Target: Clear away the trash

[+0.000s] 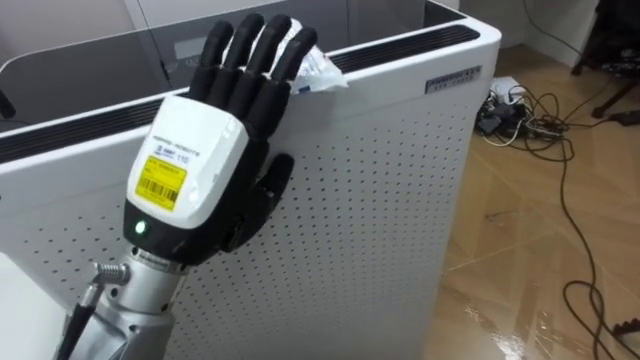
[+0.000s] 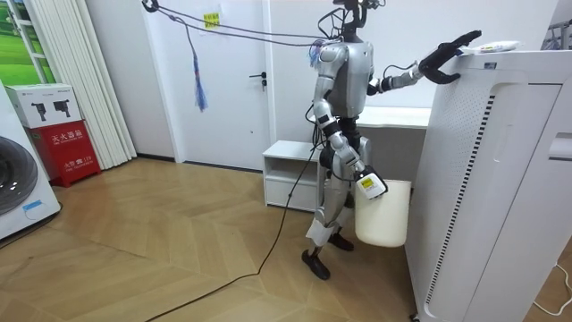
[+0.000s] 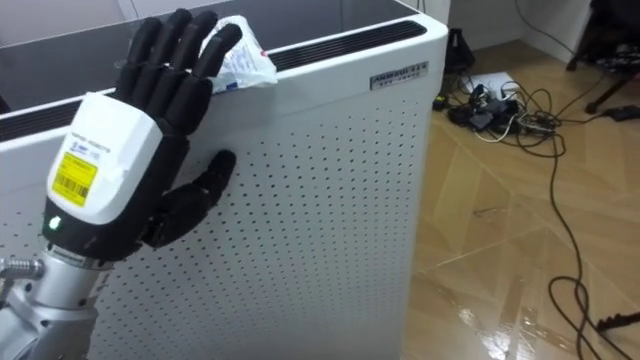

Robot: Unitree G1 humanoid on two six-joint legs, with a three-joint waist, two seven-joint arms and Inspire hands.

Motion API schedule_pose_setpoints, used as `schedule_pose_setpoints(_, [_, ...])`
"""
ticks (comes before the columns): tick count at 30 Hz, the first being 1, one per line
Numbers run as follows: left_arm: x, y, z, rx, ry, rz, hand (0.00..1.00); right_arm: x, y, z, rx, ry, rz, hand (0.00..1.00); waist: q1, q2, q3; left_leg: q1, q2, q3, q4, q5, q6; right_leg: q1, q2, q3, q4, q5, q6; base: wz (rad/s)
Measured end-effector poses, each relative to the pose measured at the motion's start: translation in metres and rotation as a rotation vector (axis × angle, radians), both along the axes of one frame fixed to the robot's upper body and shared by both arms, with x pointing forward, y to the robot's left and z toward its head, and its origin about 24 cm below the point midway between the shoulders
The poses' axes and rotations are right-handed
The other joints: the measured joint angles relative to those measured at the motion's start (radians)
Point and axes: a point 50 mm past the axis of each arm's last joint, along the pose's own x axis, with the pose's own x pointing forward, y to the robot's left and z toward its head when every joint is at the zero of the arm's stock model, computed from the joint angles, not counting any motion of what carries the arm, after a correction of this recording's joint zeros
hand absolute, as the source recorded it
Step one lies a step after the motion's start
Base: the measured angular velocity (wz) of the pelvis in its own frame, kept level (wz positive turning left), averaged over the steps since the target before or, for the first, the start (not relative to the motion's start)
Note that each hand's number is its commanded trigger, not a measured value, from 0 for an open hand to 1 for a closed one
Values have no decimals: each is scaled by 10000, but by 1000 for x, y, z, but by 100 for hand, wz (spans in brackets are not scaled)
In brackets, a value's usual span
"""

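Note:
A crumpled white plastic wrapper (image 1: pixel 318 66) lies on the top edge of a tall white perforated appliance (image 1: pixel 380 160). My left hand (image 1: pixel 190 170) is raised flat against the appliance's side, open, its straight fingertips (image 1: pixel 262 40) reaching up to the wrapper and partly covering it. In the room view I stand beside the appliance (image 2: pixel 483 179), left hand (image 2: pixel 444 55) stretched up to its top, where the wrapper (image 2: pixel 497 46) rests. My right hand (image 2: pixel 367 185) hangs low at the rim of a white bin (image 2: pixel 386 219).
Tangled cables and a power strip (image 1: pixel 515 105) lie on the wooden floor to the right of the appliance. A low white shelf (image 2: pixel 290 165) stands behind me; a washing machine (image 2: pixel 18 179) and a red box (image 2: pixel 67 148) are at the room view's left.

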Motion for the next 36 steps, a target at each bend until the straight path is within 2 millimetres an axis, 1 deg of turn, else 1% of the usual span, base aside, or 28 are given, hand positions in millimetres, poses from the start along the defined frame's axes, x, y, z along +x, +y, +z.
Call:
schedule_pose_setpoints(1, [0,0,0,40,16,6,100,1,0,1,-8,-33,12,100,-1,14,-10,8,-2,14,-28,16,-2,-3,-3,3,0,0,0,0])
schedule_pose_setpoints(3, [1,1,-1,134,143,57,100,2,0,1,-13,-81,31,100,-8,43,-28,36,-9,33,-81,63,-9,-11,-7,4,1,1,0,0])
schedule_pose_setpoints(8, [2,2,-2,189,374,231,100,1,-2,2,-54,-58,41,100,-64,21,-12,113,-19,42,-251,176,-21,-5,-10,17,3,16,-24,0])
schedule_pose_setpoints(10, [2,3,1,65,197,345,100,1,-3,1,-84,35,15,100,-77,21,-13,141,-4,64,-279,185,-32,2,-2,15,5,24,-37,-3])
schedule_pose_setpoints(12, [2,5,4,-86,-16,507,100,0,-4,1,-130,98,-6,100,-170,12,-8,157,-3,68,-385,193,-41,7,1,18,6,25,-39,0])
schedule_pose_setpoints(15, [3,6,10,-250,-330,672,100,0,-4,1,-158,114,-21,100,-231,65,-35,178,-2,84,-419,208,-49,8,4,27,5,25,-38,0])
schedule_pose_setpoints(18, [6,6,18,-379,-757,735,100,1,-4,1,-156,101,-14,100,-236,45,-21,239,-2,95,-480,253,-63,-21,7,39,-4,25,-38,0])
schedule_pose_setpoints(24, [6,6,23,-462,-1055,725,100,2,-4,2,-139,31,7,100,-225,10,3,276,-6,91,-494,256,-62,-1,2,41,-6,24,-37,0])
schedule_pose_setpoints(32, [5,6,26,-581,-1368,652,100,5,-3,4,-204,-73,-48,100,-229,16,8,189,-6,82,-523,256,-62,-35,4,32,-5,23,-36,0])
schedule_pose_setpoints(34, [4,5,26,-687,-1475,522,100,5,-3,4,-232,-97,-112,100,-222,-1,19,190,-8,65,-547,257,-62,-42,7,37,-9,22,-35,0])
schedule_pose_setpoints(36, [3,5,29,-1033,-1504,291,100,5,-3,4,-243,-104,-122,100,-224,-48,50,194,-10,51,-562,257,-62,-50,8,35,-30,22,-35,0])
